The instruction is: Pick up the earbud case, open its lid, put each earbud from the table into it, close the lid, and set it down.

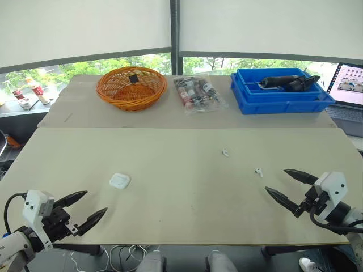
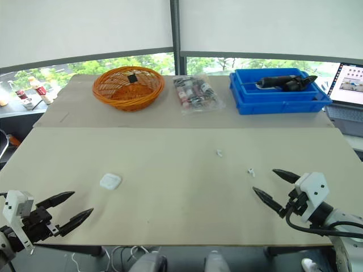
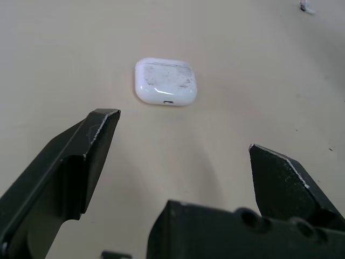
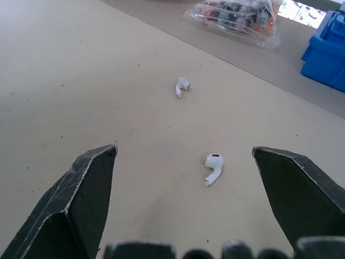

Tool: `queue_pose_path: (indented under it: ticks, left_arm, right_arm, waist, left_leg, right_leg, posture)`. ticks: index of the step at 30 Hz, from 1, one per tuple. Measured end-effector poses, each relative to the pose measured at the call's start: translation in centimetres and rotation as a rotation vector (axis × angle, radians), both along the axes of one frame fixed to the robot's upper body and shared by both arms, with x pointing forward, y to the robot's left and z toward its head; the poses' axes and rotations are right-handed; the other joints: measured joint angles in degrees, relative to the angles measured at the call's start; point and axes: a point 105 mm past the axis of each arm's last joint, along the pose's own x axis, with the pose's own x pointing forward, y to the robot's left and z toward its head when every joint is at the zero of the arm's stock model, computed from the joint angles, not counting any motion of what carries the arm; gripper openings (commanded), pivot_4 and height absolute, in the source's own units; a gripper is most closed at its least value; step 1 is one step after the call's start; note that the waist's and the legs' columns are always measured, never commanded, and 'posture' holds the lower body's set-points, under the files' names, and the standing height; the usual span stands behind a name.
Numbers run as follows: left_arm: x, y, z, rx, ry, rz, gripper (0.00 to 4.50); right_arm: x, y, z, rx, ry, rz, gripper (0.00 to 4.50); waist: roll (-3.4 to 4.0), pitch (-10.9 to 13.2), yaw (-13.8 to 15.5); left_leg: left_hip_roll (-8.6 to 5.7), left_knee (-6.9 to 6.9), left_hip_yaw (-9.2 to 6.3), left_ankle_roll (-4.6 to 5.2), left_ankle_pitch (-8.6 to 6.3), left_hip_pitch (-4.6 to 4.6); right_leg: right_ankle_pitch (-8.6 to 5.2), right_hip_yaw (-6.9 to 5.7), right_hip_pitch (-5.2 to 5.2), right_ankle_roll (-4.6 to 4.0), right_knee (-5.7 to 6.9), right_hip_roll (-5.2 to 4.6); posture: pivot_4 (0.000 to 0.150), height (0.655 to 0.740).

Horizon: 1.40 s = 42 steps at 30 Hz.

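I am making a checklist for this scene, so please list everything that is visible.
earbud case: 1, white, shut, near left of table
earbuds: 2, white, loose, right of centre
basket: 1, orange, far left
bag: 1, clear, far middle, right of basket
bin: 1, blue, far right, holds a dark tool
laptop: 1, open, far right edge
left gripper: 1, black, open, near left edge
right gripper: 1, black, open, near right edge
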Motion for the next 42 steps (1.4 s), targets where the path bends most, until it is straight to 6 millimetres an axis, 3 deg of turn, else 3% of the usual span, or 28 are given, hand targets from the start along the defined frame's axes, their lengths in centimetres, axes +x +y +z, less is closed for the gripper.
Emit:
queue_pose_path:
  ticks: [7, 13, 21, 31, 42]
  left_arm:
    - [1.7, 0.3, -0.3, -0.01, 0.011, 0.097, 4.5]
    - [3.5, -0.5, -1.7, -0.023, 0.058, 0.15, 4.5]
    - [5.0, -2.0, -3.4, -0.074, 0.1, 0.165, 4.5]
    - [7.9, -3.4, -3.4, -0.05, 0.085, 0.1, 4.5]
    - [9.5, -4.1, -3.3, -0.023, 0.108, 0.023, 4.5]
  right_arm:
    - [-0.2, 1.3, 1.0, -0.045, 0.0, 0.085, 4.45]
    - [-0.8, 6.5, 3.6, -0.123, 0.033, 0.382, 4.45]
    - [-1.1, 9.7, 4.6, -0.128, 0.087, 0.543, 4.45]
    - [-1.0, 11.7, 5.3, -0.11, 0.08, 0.631, 4.45]
    - [-0.3, 11.9, 6.2, -0.109, 0.062, 0.632, 4.45]
  waist:
    - [0.01, 0.0, -0.1]
    - [-0.01, 0.0, -0.1]
    - [-0.06, 0.0, 0.3]
    - [0.03, 0.0, 1.4]
    - [0.13, -0.1, 1.5]
  left_leg:
    - [0.0, 0.0, -0.02, 0.0, 0.0, 0.01]
    - [0.01, 0.0, -0.08, 0.0, 0.0, -0.01]
    - [-0.01, 0.01, -0.11, -0.02, 0.01, -0.04]
    - [-0.05, 0.02, -0.11, -0.07, 0.05, 0.05]
    - [-0.07, 0.02, -0.14, -0.08, 0.06, 0.06]
  right_leg:
    - [0.0, 0.02, -0.02, 0.0, 0.04, 0.0]
    - [0.0, -0.03, -0.03, 0.0, 0.04, 0.04]
    - [0.01, -0.04, -0.06, -0.01, 0.06, 0.03]
    - [0.01, -0.08, 0.0, -0.01, 0.13, 0.02]
    - [0.01, -0.08, 0.0, -0.01, 0.16, 0.01]
  posture:
    - [0.15, 0.74]
    - [0.15, 0.74]
    - [0.15, 0.74]
    - [0.15, 0.74]
    - [0.15, 0.74]
